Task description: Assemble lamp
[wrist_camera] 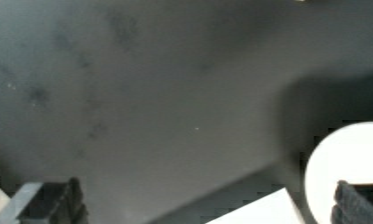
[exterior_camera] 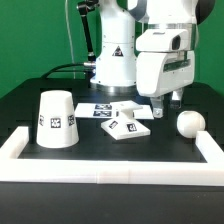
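The white cup-shaped shade (exterior_camera: 57, 118) stands mouth down on the black table at the exterior view's left. The flat square base (exterior_camera: 129, 125) lies in the middle. The round bulb (exterior_camera: 188, 123) lies at the exterior view's right. My gripper (exterior_camera: 166, 103) hangs a hand's width above the table between the base and the bulb, open and empty. In the wrist view the gripper (wrist_camera: 204, 205) has its two dark fingers (wrist_camera: 50, 200) far apart, with bare table between them. The bulb (wrist_camera: 348, 160) shows as a blurred white shape beside one finger; I cannot tell whether they touch.
The marker board (exterior_camera: 100, 107) lies flat behind the base. A low white wall (exterior_camera: 100, 167) runs along the table's front and both sides; a white strip (wrist_camera: 254, 208) shows in the wrist view. The arm's white pedestal (exterior_camera: 113, 60) stands at the back.
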Controlling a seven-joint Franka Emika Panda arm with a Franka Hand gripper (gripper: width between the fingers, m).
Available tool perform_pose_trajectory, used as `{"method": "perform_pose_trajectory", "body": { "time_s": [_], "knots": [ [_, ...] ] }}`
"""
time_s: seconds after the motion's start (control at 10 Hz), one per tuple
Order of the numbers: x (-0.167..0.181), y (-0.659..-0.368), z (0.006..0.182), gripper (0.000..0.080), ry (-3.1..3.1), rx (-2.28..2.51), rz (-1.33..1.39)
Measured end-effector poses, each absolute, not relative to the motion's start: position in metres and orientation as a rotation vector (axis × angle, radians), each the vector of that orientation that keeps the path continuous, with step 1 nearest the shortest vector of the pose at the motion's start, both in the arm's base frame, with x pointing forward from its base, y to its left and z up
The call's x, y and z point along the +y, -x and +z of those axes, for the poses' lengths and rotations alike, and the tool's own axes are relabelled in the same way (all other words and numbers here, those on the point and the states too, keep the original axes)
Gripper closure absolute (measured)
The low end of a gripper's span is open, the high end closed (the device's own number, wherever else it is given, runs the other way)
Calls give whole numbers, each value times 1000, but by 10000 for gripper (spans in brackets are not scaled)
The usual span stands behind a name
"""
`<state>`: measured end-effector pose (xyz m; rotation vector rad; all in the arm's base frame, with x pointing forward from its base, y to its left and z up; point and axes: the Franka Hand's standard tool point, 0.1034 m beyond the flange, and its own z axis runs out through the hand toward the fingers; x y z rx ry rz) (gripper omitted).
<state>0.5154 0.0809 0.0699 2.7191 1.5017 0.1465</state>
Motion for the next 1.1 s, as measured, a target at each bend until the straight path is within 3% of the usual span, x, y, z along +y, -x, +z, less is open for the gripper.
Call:
{"method": "perform_pose_trajectory", "body": {
  "time_s": [0.6, 0.9, 1.1],
  "knots": [
    [79, -513, 70, 100, -2731, 1484, 144],
    [67, -478, 72, 100, -2825, 1295, 139],
    [64, -473, 70, 100, -2925, 1087, 135]
  ]
}}
